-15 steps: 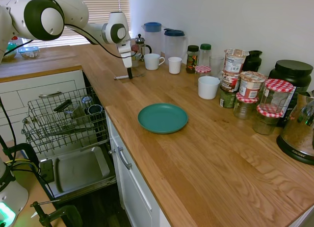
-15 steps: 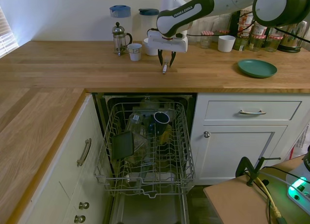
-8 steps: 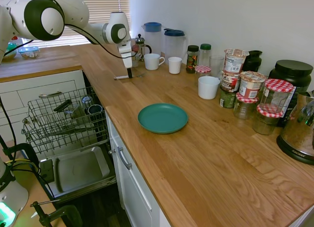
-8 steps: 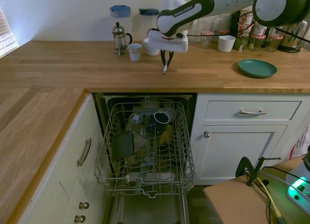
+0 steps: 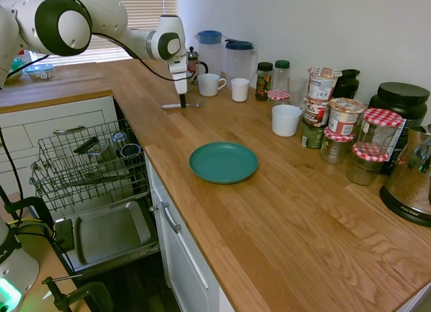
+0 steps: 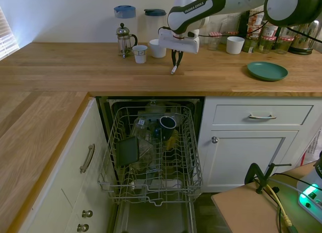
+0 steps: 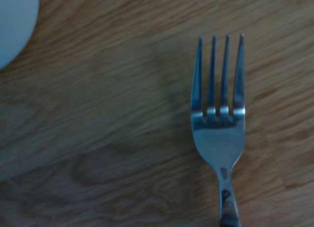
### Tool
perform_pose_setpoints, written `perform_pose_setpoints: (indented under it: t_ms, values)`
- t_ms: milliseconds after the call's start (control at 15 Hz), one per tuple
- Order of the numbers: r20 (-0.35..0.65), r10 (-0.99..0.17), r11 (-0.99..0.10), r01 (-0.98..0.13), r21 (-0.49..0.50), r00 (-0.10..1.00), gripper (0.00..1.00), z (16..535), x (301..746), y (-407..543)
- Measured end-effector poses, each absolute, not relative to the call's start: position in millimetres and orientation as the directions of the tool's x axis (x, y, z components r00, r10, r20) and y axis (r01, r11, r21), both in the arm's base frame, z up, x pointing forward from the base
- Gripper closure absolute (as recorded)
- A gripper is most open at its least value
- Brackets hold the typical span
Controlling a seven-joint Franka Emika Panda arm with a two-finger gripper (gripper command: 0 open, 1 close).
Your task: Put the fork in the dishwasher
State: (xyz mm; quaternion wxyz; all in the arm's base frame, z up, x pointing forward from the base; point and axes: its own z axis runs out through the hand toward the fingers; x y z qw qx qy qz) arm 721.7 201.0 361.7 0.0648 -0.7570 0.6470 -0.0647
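Fork (image 5: 180,106) is seen in the first exterior view held level just above the wooden worktop (image 5: 283,211), its handle pointing toward the counter edge, and it is gripped partway along by the gripper (image 5: 182,100), whose dark fingers are pressed in on the metal. Behind it, two white mugs (image 5: 210,84) and a small cafetière (image 5: 194,63) are ranged near the wall, and a green plate (image 5: 223,162) is set well apart, nearer the camera. The dishwasher (image 5: 91,180) is shown open below the counter, its wire rack (image 5: 81,165) drawn out over the lowered door. In the second exterior view, the fork (image 6: 173,69) is seen end-on as a short silvery sliver hanging from the gripper (image 6: 175,65), with the fingers closed narrowly on it and the worktop (image 6: 100,67) directly beneath. The dishwasher (image 6: 153,152) lies below and in front, and a dark mug (image 6: 167,123) and other items are held in the rack (image 6: 151,187). In the wrist view, the fork (image 7: 218,134) is shown close up with four tines pointing away over the wood grain (image 7: 98,114), and a pale rounded edge (image 7: 14,21), too blurred to be identified, is caught at one corner.
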Motion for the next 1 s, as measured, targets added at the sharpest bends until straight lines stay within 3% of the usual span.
perform_pose_setpoints:
  t_ms: [267,533,867,1000]
  values:
    - [-0.003,-0.963,-0.266,-0.947,-0.181,0.271,1.00,395.6,682.8,218.4]
    - [-0.018,-0.922,-0.380,-0.911,-0.160,0.388,1.00,398.0,624.6,247.6]
    - [-0.014,-0.902,-0.425,-0.891,-0.162,0.432,1.00,387.2,566.8,258.1]
    - [-0.013,-0.899,-0.429,-0.889,-0.161,0.437,1.00,386.4,565.1,260.9]
